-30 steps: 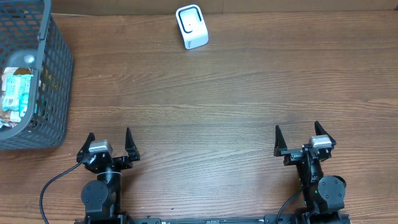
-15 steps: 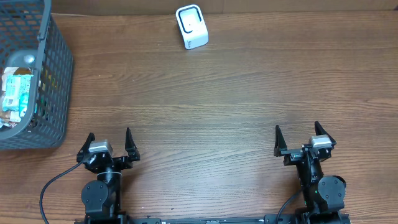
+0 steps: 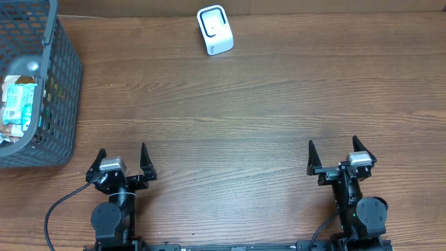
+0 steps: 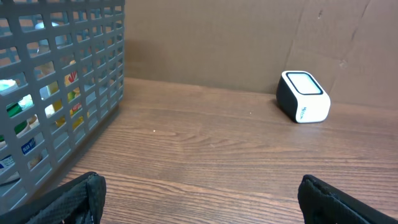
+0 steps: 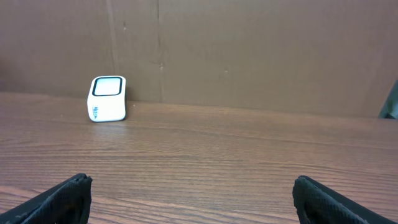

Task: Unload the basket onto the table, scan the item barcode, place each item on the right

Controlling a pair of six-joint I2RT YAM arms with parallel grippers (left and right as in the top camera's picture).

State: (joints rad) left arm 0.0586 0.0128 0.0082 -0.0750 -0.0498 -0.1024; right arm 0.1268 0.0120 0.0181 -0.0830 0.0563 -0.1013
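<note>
Packaged items (image 3: pixel 17 104) lie inside the grey mesh basket (image 3: pixel 63 84) at the upper left of the overhead frame; no barcode is legible. The white scanner (image 3: pixel 214 29) stands at top centre on the wooden table (image 3: pixel 244 118), well apart from the basket, with its window facing up. The left gripper (image 3: pixel 122 150) sits at the lower left, fingers spread apart and holding nothing. The right gripper (image 3: pixel 333 141) sits at the lower right, likewise spread and holding nothing. Both are well clear of the basket and the scanner. A brown cardboard wall (image 5: pixel 249 50) backs the table in the wrist views.
</note>
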